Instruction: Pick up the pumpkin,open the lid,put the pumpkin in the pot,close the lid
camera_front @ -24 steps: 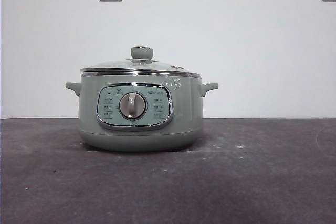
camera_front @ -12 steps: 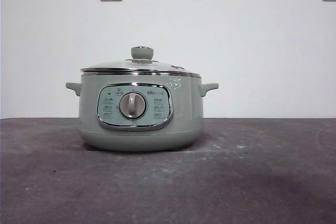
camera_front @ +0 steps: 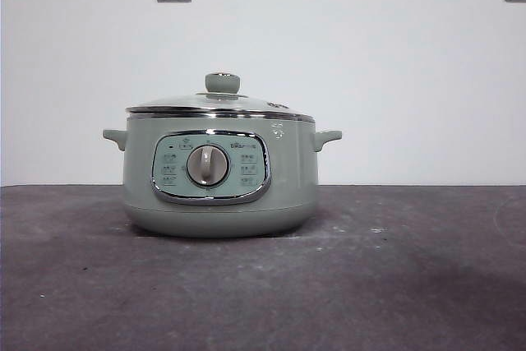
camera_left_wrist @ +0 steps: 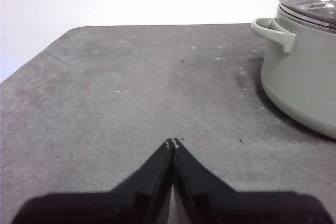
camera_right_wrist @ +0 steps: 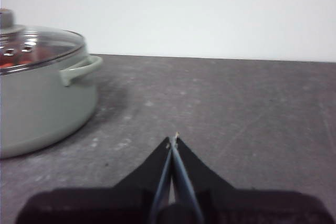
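The pot looks smooth and a bit shiny. Its lid is clear glass with a shiny metal rim. The table looks dull and rough.

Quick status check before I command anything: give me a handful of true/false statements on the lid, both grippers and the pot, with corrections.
1. The lid sits closed on the pot. True.
2. The left gripper holds the lid's knob. False: it is shut on nothing, low over the table, apart from the pot.
3. The right gripper is shut and empty. True.
4. The pot lies tipped on its side. False: it stands upright.
5. Something orange shows through the glass lid in the right wrist view. True.
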Controlling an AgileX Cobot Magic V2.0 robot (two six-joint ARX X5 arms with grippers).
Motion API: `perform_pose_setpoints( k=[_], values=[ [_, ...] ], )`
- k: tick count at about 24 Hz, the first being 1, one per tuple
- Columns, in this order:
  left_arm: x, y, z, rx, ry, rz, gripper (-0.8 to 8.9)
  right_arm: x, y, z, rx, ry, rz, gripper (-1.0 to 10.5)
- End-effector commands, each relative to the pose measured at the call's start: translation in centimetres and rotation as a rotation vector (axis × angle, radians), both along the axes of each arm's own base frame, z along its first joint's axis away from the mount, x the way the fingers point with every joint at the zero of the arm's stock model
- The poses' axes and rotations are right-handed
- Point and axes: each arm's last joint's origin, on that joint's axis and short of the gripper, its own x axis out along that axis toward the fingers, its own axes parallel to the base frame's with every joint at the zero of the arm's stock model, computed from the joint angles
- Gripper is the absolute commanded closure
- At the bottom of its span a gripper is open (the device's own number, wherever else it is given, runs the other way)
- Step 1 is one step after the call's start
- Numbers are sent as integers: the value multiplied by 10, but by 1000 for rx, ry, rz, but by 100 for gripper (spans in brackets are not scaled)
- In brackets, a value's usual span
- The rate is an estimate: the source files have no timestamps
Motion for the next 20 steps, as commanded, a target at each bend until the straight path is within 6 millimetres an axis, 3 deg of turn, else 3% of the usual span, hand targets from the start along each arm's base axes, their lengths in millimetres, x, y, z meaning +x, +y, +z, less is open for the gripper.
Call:
perform_pose_setpoints(
  k=[1,7,20],
  values=[
    [1,0,-5,-7,11,2,817,0,-1,-4,23,16,-37,946],
    [1,0,-5,-8,11,2,817,-1,-1,-15,22,139,-58,946],
    [1,0,-5,-8,11,2,817,-1,-1,-15,26,137,-55,946]
  ],
)
